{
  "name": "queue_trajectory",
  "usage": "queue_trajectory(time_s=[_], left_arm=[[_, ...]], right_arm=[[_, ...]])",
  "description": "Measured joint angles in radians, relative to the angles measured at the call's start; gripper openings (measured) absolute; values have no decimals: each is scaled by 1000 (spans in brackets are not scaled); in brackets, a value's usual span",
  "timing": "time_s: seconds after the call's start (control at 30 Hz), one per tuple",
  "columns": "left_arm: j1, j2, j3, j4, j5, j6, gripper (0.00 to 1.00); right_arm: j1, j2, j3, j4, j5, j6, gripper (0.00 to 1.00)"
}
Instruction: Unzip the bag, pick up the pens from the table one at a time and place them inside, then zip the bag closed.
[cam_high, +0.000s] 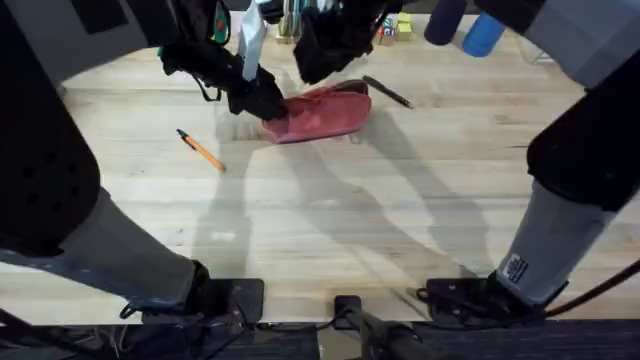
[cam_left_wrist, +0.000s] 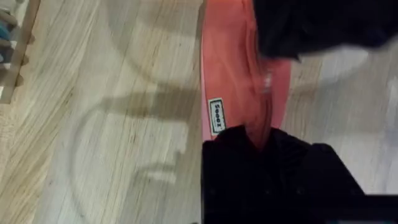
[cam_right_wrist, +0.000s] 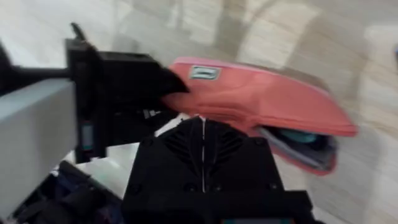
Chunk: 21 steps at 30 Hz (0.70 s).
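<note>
The salmon-pink bag (cam_high: 325, 113) lies at the back middle of the table (cam_high: 330, 210). My left gripper (cam_high: 262, 102) is shut on the bag's left end; in the left wrist view its black fingers (cam_left_wrist: 258, 134) pinch the fabric beside a small label (cam_left_wrist: 216, 116). My right gripper (cam_high: 318, 68) hangs over the bag's top edge. In the right wrist view the right gripper (cam_right_wrist: 202, 121) is shut in the air above the bag, and the bag (cam_right_wrist: 261, 102) gapes open at its far end. An orange pen (cam_high: 200, 150) lies left of the bag. A black pen (cam_high: 388, 92) lies to its right.
A wooden holder with upright items (cam_high: 290, 20) stands at the back edge, with small coloured blocks (cam_high: 395, 28) and blue objects (cam_high: 480, 35) to its right. Both arm bases (cam_high: 230, 295) (cam_high: 470, 290) sit at the near edge. Bare planks fill the middle and front.
</note>
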Motion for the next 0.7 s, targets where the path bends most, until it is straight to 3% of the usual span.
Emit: queue_trajectory(time_s=[0.27,0.7], left_arm=[[0,0,0,0,0,0,42],[0,0,0,0,0,0,42]], right_arm=[[59,0,0,7,-39,24,34],[61,0,0,8,-45,29,32]])
